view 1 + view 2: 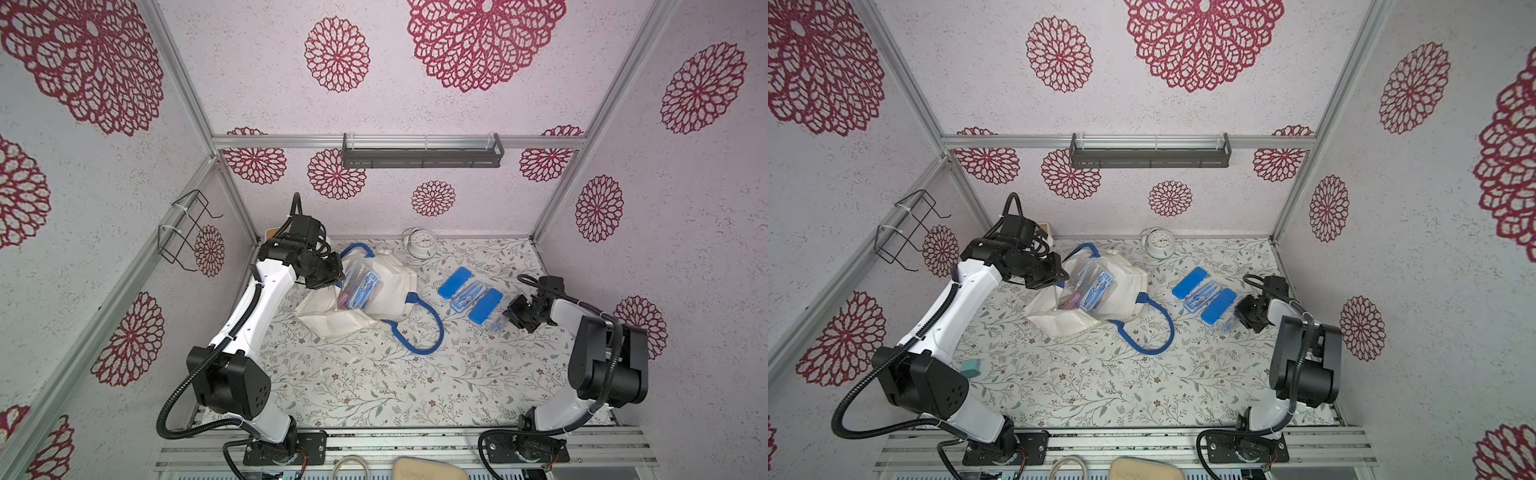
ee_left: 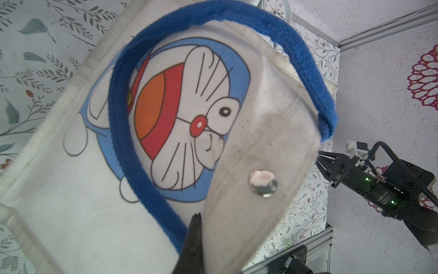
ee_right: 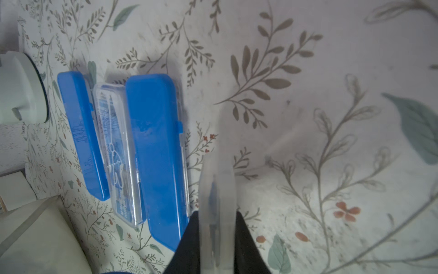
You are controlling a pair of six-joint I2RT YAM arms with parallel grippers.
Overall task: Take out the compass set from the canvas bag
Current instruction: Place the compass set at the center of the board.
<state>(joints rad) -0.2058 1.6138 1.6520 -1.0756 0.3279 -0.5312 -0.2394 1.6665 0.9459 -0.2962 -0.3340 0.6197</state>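
The off-white canvas bag [image 1: 386, 286] [image 1: 1121, 291] lies on the table with blue strap handles [image 1: 419, 328]. Its mouth is held up by my left gripper [image 1: 338, 276] [image 1: 1061, 276], shut on the cloth rim. In the left wrist view only one dark finger [image 2: 194, 237] shows beside the cloth flap [image 2: 248, 142]. Clear-lidded compass sets [image 1: 365, 289] [image 1: 1096, 291] show inside the bag. Low over the table at the right, my right gripper [image 1: 509, 318] [image 3: 216, 213] is slightly open around the edge of a clear compass set case [image 1: 496, 324] [image 3: 218, 189].
Beside that clear case lie two blue cases [image 1: 455, 282] [image 1: 485, 305] with a clear compass case [image 1: 469, 296] between them. A white alarm clock [image 1: 420, 242] stands at the back. A wire rack [image 1: 187, 230] and a grey shelf [image 1: 422, 151] hang on the walls.
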